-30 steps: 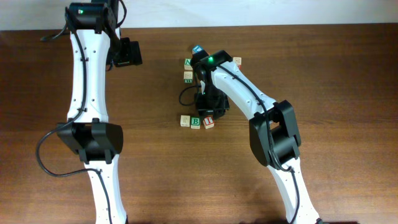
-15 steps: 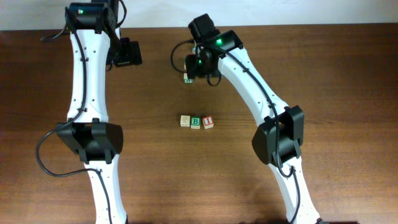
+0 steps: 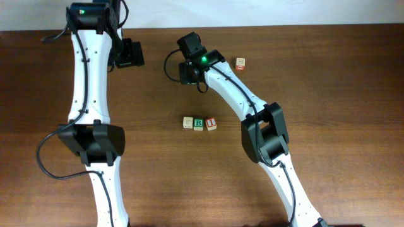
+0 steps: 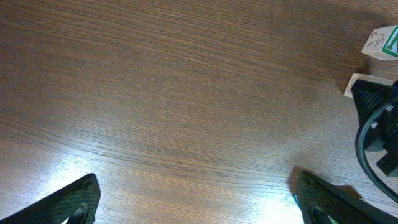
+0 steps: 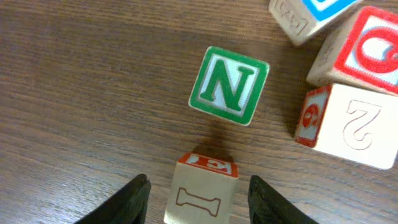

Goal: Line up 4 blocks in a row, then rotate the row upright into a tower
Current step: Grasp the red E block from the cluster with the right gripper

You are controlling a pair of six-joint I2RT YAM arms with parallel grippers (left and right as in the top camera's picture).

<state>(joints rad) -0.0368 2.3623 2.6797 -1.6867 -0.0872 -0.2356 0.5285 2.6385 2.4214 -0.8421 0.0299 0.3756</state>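
Blocks sit three in a touching row around the middle of the dark, wood-grained table: pale, green "B", red-lettered. Toward the far edge, the right gripper stands part open around a red-topped cube, with gaps on both sides and nothing gripped. A green "N" cube lies just beyond. The left gripper hangs wide open, holding nothing, by the far edge further left. Past that edge runs a pale strip.
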